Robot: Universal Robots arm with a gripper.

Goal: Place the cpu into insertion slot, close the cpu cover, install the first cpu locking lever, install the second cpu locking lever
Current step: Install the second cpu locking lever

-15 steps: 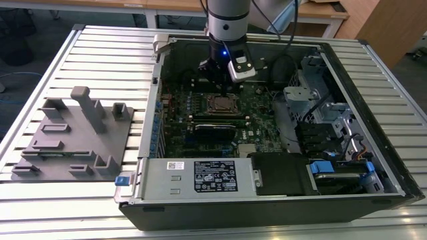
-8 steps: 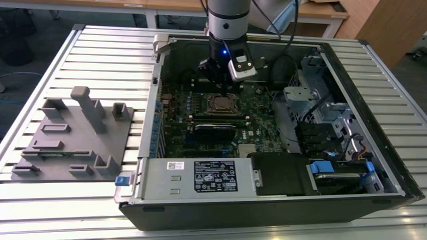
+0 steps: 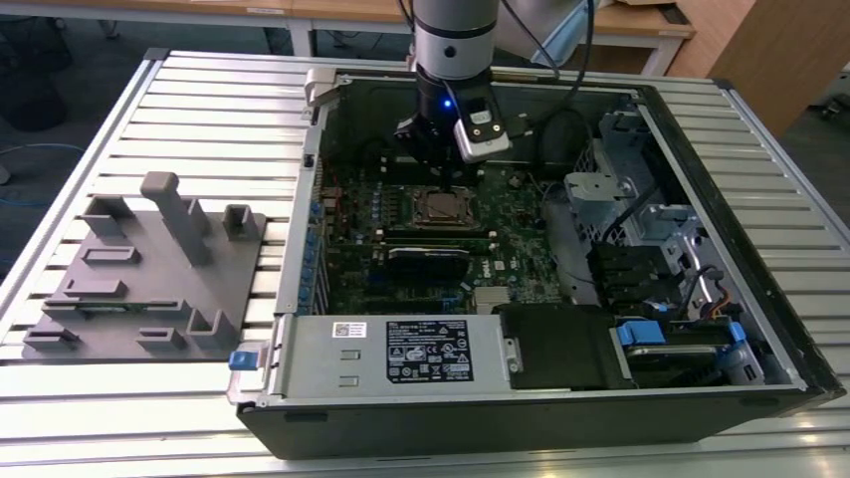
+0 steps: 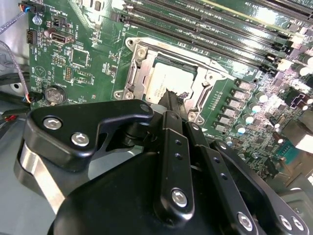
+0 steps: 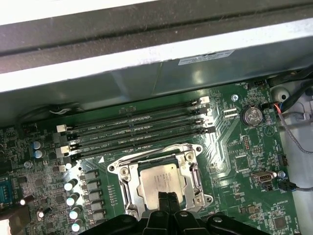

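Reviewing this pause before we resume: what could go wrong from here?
1. The end effector has its fingers together right at the cpu edge; a downward slip could scratch the lid.
2. The cpu cover frames the chip, and a sideways push might bend it.
3. The memory slots sit close beside the insertion slot, and a wide swing may clip them.

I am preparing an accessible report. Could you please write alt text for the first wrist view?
The gripper, fingers together, rests its tips on the edge of the cpu, which lies in the insertion slot with the cpu cover framing it. Around it is green motherboard, with long memory slots beyond and the case wall behind.
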